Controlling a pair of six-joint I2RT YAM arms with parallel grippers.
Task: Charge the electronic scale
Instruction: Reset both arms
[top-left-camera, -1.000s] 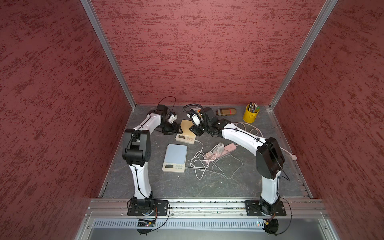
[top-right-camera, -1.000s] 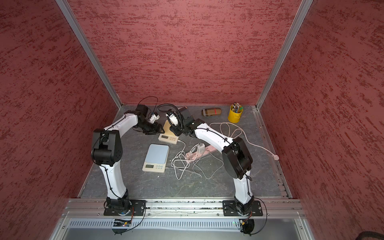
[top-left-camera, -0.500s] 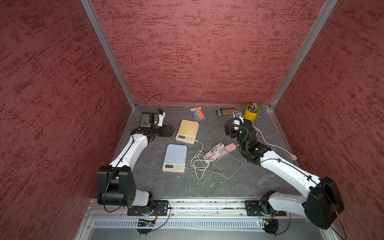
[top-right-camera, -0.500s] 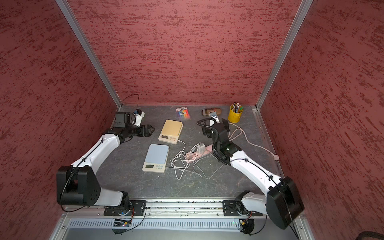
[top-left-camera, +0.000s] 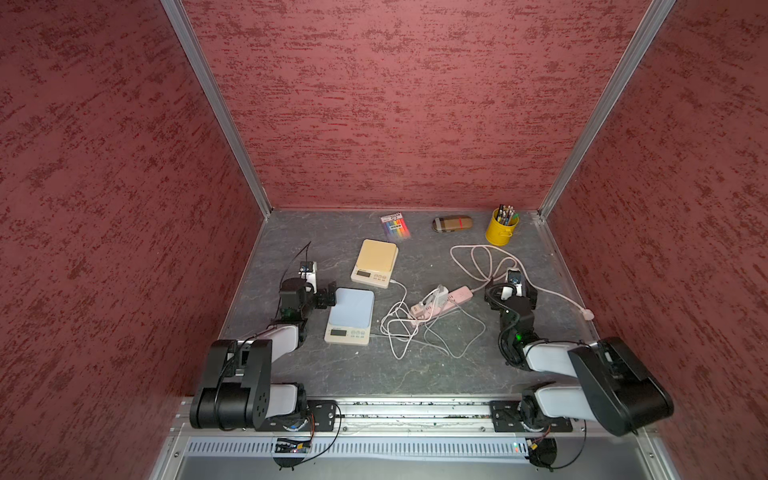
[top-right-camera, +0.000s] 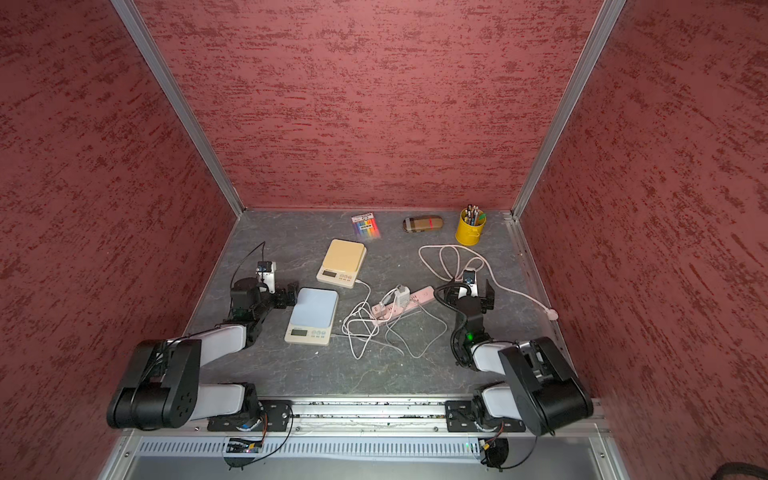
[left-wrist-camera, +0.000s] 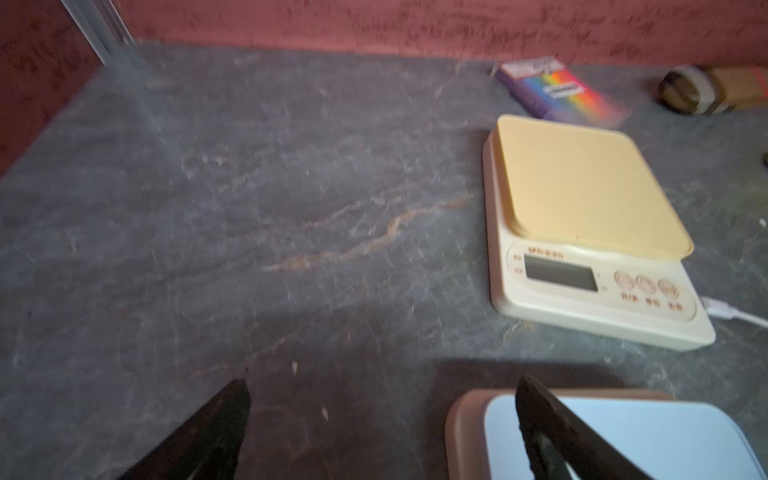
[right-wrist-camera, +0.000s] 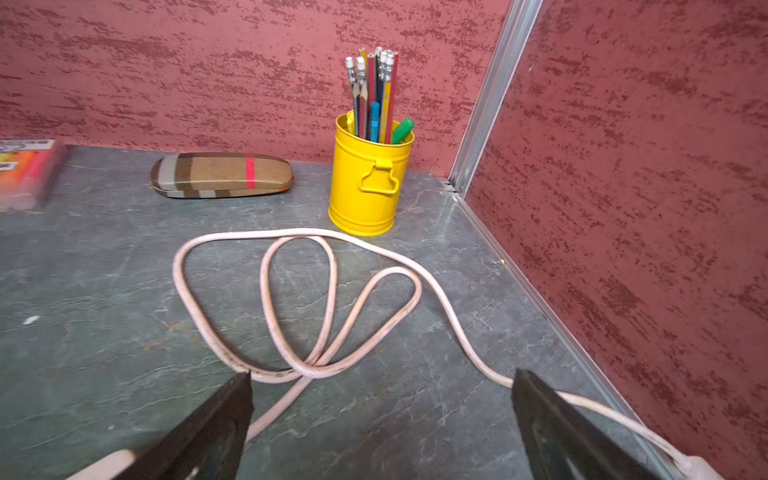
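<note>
Left claw (top-left-camera: 330, 294): spread wide, empty, low over the worktop (top-left-camera: 415, 374), one finger (left-wrist-camera: 544, 428) just by the far left corner of the blue-topped scale (top-left-camera: 351, 313). Right claw (right-wrist-camera: 382, 374): spread equally wide, empty too, near the end of the pink power strip (top-left-camera: 446, 300), over that strip's looped pink cord (right-wrist-camera: 332, 291). Yellow-topped electronic scale (top-left-camera: 374, 262): flat on the worktop just behind the blue-topped one, apart from both claws, display and three buttons toward the robot, plug (left-wrist-camera: 715, 309) of a white cable (left-wrist-camera: 748, 320) against its right side. Cable in a loose tangle between the scales and a white charger (top-left-camera: 436, 294) on the strip. Along the back wall: highlighter pack (top-left-camera: 397, 224), plaid glasses case (top-left-camera: 452, 223), yellow pencil tin (top-left-camera: 501, 230). Cannot tell whether the thin lead at the blue-topped scale's near corner sits plugged in.
</note>
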